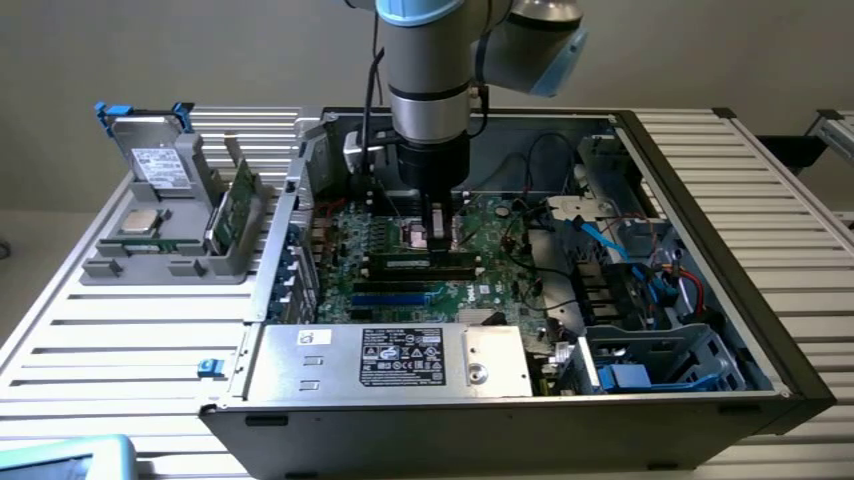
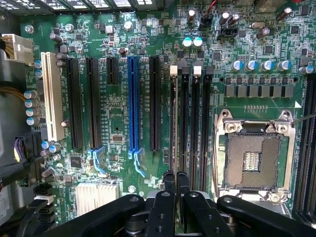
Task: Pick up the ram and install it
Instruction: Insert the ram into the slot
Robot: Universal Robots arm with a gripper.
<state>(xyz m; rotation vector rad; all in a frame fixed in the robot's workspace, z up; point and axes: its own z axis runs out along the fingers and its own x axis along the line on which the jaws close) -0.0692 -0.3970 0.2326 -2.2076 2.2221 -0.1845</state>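
Ram (image 1: pixel 238 210) stands on edge at the memory slots inside the computer case (image 1: pixel 467 440), at my gripper's fingers. I hang low over the motherboard's (image 2: pixel 118 123) 4 memory slots (image 2: pixel 196 123), fingers (image 2: pixel 169 181) pinched nearly together; whether anything sits between them I cannot tell.

Probably a robotics lab: open computer case (image 1: pixel 467 432) on slatted metal bench (image 1: pixel 120 340).

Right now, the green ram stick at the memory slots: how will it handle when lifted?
The ram stick looks like a thin flat circuit board, so probably stiff and light. It stands on edge at the memory slots, so a sideways push would likely lever it, not slide it.
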